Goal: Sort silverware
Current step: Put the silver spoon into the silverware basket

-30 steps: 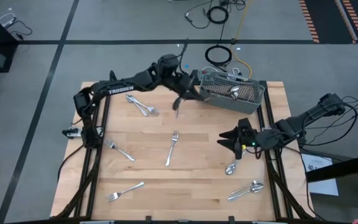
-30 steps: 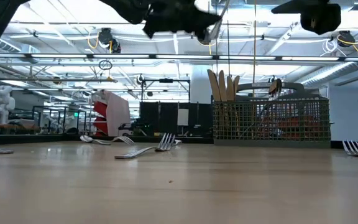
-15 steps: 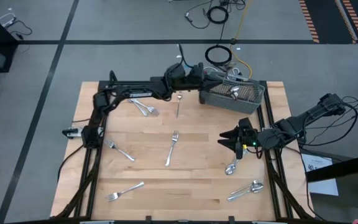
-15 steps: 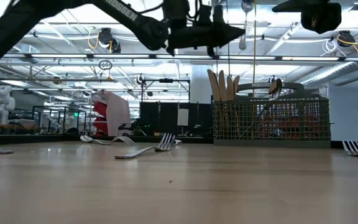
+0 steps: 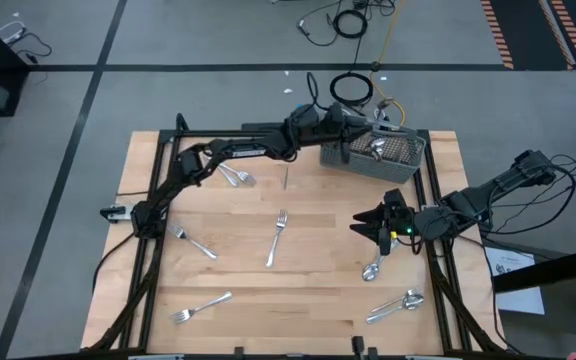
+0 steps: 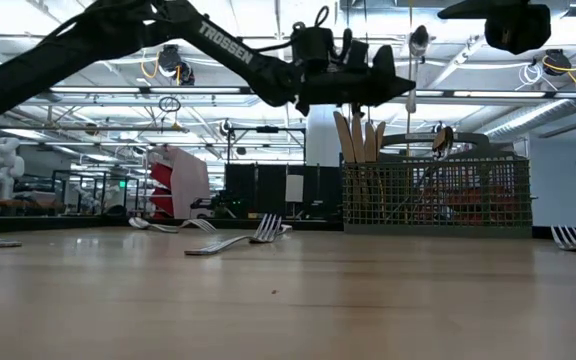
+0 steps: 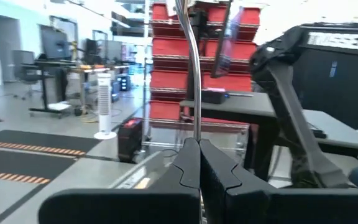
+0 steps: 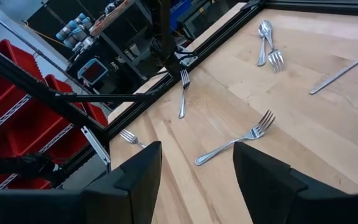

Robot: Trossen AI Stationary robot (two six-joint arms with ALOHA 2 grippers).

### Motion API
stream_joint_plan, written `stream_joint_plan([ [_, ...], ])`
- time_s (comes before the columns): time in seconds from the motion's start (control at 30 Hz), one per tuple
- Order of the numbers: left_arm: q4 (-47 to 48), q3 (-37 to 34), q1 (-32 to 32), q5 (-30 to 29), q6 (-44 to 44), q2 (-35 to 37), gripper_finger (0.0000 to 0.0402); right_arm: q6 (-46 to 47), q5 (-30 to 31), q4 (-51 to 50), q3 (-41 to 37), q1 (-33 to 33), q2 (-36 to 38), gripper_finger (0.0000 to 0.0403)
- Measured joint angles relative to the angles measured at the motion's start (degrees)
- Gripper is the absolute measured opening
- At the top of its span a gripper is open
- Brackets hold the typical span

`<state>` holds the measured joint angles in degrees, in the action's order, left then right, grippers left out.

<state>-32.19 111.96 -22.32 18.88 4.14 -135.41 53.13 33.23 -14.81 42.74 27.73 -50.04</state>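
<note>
On the left of the tabletop (image 5: 318,300) the loose silverware lies flat: a fork (image 5: 201,306) near the front edge, another fork (image 5: 194,241) farther in, and a small cluster (image 5: 230,173) at the back under the outstretched left arm. A fork (image 5: 277,237) rests near the middle, its long axis running roughly front to back.

The relation that matters is at the left gripper (image 5: 342,120). It reaches across the back of the tabletop to the left end of the grey mesh caddy (image 5: 393,158), and its fingers (image 7: 188,171) are pressed together on the handle of one held utensil (image 7: 191,68). That piece stands upright out of the fingers — its long axis near vertical — and the low view shows a rounded bowl (image 6: 419,39) at the top, so it is probably a spoon. It hangs above the caddy's left part, where wooden handles already stand. Judged from this, the coming move is a downward one into a compartment; which slot lies directly beneath cannot be told.

Farther right, the right gripper (image 5: 379,226) hovers over the right side of the tabletop with its fingers (image 8: 143,171) spread and nothing between them. A spoon (image 5: 372,267) lies just in front of it and two more pieces (image 5: 396,306) nearer the front edge, so the right arm is the nearer one for those — the left arm is well apart from them.
</note>
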Motion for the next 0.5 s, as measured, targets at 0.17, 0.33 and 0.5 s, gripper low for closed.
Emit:
stream_joint_plan([
  [0.17,2.5,0.1,-0.8,-1.7,-0.5,-0.1,0.0000,0.0,0.0,0.0,0.0,0.0,0.0,0.0189],
  [0.33,2.3,0.1,-1.4,-1.9,-0.4,-0.2,0.0000,0.0,0.0,0.0,0.0,0.0,0.0,0.0189],
  [0.5,2.7,0.1,-1.8,-1.9,-0.4,-0.2,0.0000,0.0,0.0,0.0,0.0,0.0,0.0,0.0189],
])
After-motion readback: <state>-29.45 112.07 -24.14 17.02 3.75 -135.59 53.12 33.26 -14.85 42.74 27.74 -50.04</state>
